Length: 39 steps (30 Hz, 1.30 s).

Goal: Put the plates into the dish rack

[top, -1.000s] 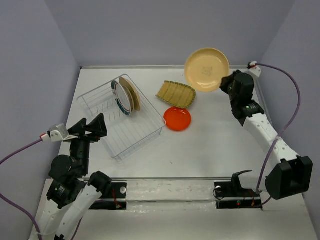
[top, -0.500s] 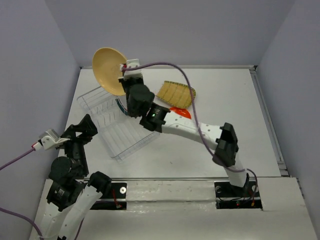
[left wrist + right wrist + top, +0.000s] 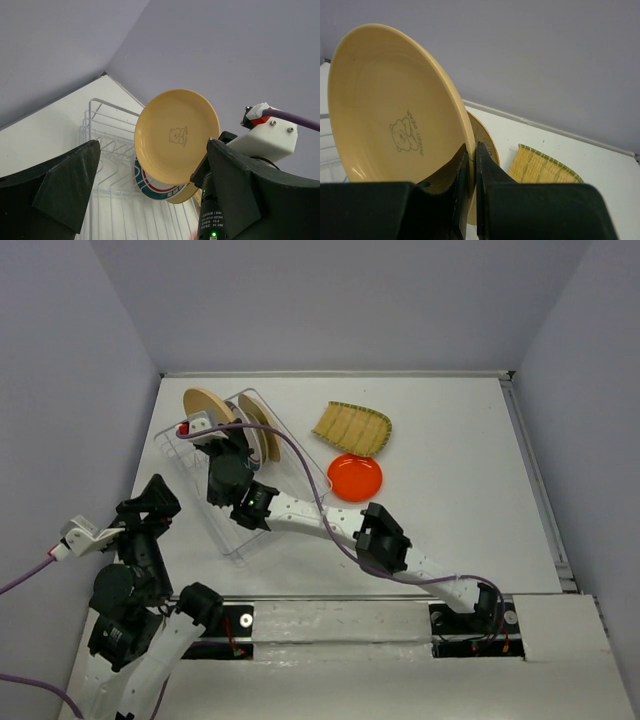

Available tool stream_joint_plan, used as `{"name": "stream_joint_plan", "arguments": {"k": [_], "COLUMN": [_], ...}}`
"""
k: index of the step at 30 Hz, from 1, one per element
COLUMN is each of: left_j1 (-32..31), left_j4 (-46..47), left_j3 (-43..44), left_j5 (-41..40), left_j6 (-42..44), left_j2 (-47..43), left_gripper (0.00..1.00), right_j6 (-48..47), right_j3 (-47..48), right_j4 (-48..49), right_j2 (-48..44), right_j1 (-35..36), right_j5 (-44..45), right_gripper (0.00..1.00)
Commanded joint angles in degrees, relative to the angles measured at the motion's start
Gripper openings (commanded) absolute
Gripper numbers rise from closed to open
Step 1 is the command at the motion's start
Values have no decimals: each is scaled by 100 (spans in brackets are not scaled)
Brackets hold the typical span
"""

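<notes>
My right gripper (image 3: 210,428) is shut on the rim of the tan round plate (image 3: 204,405), held upright over the far left end of the see-through dish rack (image 3: 232,545). In the right wrist view the fingers pinch the plate (image 3: 385,110) at its edge (image 3: 472,160). A teal-striped plate (image 3: 152,186) and a beige plate (image 3: 266,432) stand in the rack. The yellow-green fan-shaped plate (image 3: 350,428) and the orange-red plate (image 3: 355,477) lie on the table right of the rack. My left gripper (image 3: 150,502) is open and empty, left of the rack.
The right arm (image 3: 380,540) stretches across the table's front and over the rack. A purple cable (image 3: 300,455) loops above the rack. Walls close in the table at the back and on both sides.
My right arm swung from the far right to the rack with the tan plate and has lowered it over the rack's far left end. My left gripper drew back to the left.
</notes>
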Motion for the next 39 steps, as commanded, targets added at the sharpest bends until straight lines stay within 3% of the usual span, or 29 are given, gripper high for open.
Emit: {"name": "stream_joint_plan", "arguments": {"k": [1, 8, 12, 22, 39], "left_j1": [-39, -39, -39, -109, -127], "left_j4": [177, 247, 274, 353, 362], "left_j3": [186, 160, 151, 125, 116], "left_j5": [-253, -77, -24, 108, 126], "left_j6": [-157, -104, -78, 1, 28], "left_j2": [-69, -26, -17, 18, -17], "left_gripper": [99, 99, 99, 99, 99], "right_j6": [-502, 314, -158, -19, 482], "right_j3": [872, 364, 574, 803, 162], "right_j4": [975, 650, 1080, 940, 580], "right_j2": [311, 163, 461, 646, 752], "right_j1": [-38, -214, -276, -452, -127], "right_j5": [80, 18, 19, -210, -26], "right_gripper": [7, 7, 7, 7, 7]}}
